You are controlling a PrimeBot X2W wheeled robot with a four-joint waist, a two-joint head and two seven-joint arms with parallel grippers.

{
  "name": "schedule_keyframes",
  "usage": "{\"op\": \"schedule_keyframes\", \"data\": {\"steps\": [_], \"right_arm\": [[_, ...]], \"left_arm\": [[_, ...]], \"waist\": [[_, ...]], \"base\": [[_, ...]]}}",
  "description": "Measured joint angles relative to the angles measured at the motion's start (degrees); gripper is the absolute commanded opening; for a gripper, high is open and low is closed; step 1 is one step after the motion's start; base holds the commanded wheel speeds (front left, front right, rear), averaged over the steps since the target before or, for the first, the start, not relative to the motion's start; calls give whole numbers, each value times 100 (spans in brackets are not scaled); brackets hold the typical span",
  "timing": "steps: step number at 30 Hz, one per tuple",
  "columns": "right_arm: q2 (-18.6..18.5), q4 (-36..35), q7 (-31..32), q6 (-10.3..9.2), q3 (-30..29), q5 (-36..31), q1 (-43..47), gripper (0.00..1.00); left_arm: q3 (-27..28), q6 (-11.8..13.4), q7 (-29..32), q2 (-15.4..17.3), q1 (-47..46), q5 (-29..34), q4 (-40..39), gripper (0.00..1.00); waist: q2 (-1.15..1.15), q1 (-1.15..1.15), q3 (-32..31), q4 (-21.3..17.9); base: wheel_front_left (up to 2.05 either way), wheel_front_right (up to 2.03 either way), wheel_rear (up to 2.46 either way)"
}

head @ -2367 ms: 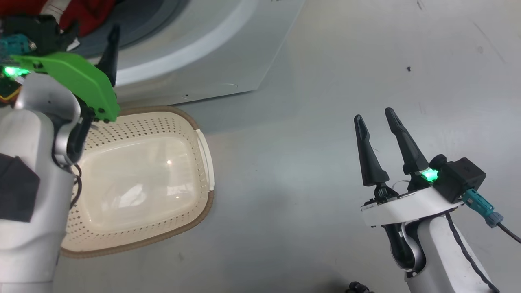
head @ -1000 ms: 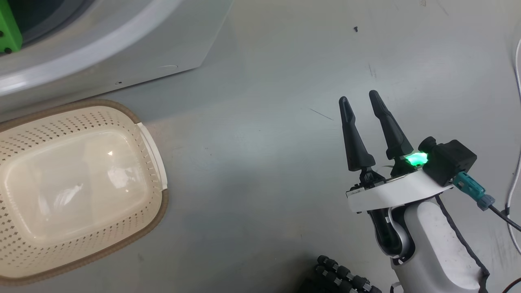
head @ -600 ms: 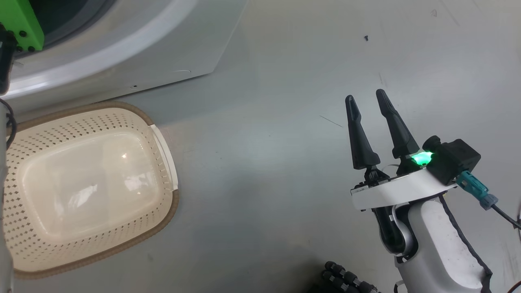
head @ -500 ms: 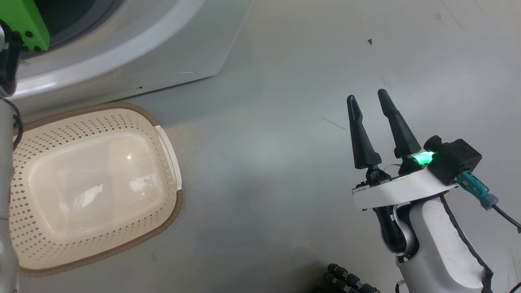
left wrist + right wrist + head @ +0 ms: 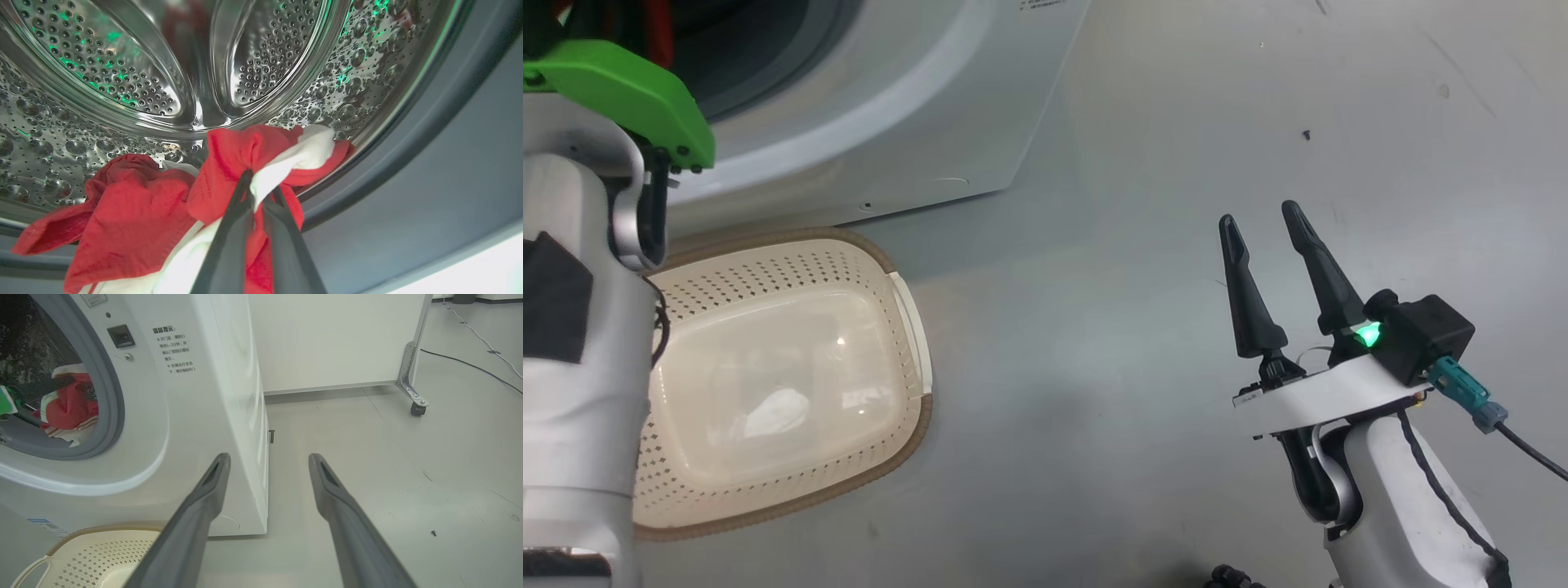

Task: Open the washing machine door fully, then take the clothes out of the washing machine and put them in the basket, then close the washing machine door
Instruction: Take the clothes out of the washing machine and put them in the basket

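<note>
In the head view, bare floor [image 5: 1094, 343] is stretching across the centre and right, giving open passage around the right gripper [image 5: 1259, 214], whose jaws are standing apart. The washing machine [image 5: 907, 122] is blocking the upper left, and the basket [image 5: 792, 261] is sitting just below it, its mouth lying open upward. In the left wrist view, the clothes [image 5: 135, 220] are crowding the lower drum [image 5: 102, 73], while the space above them is lying free; the grey seal [image 5: 408, 134] is bounding the right.
</note>
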Motion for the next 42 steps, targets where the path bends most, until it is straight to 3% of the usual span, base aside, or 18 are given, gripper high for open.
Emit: {"op": "schedule_keyframes", "data": {"steps": [13, 31, 42], "right_arm": [[-3, 234, 0, 42, -189, -332, 490, 100], [-4, 323, 0, 99, -335, -488, 945, 100], [-10, 246, 0, 123, -457, -532, 1117, 100]], "left_arm": [[-86, 109, -1313, -476, 872, 7, -487, 0], [108, 355, -1407, -613, 1480, 115, -1894, 0], [202, 486, -1428, -709, 2485, 165, -2727, 0]], "waist": [[0, 0, -692, 435], [0, -1, -1578, 1029], [0, -1, -1854, 1306]], "base": [[0, 0, 0], [0, 0, 0], [0, 0, 0]]}}
